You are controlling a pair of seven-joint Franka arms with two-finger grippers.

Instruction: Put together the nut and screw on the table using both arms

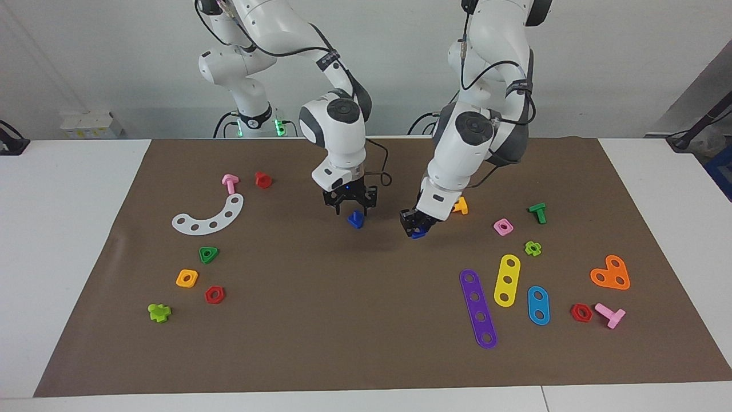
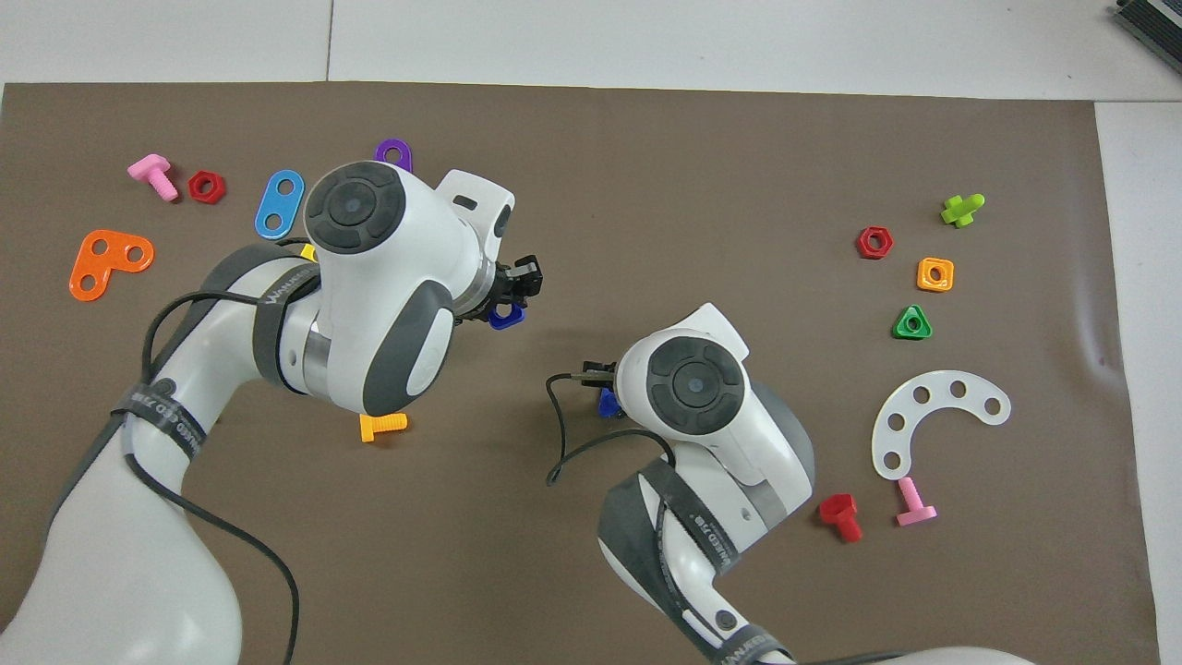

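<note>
My right gripper (image 1: pixel 355 213) is up over the middle of the brown mat (image 1: pixel 320 320) with its fingers wide open and the screw (image 1: pixel 355 220) just under them. My left gripper (image 1: pixel 416 225) is closed around the nut (image 1: pixel 420 233), also above the mat and close beside the screw. They aren't touching, and an orange bolt (image 1: pixel 461 205) lies near the left one.

Worktop (image 1: pixel 68 229): wide, white, seamed along the edge farthest from the robots. Mat (image 1: pixel 343 320): large, brown, rectangular, slightly creased. Wall (image 1: pixel 86 51): plain pale grey. Small white box (image 1: pixel 91 123) against the wall at the right arm's end. Lighting: even, diffuse.
</note>
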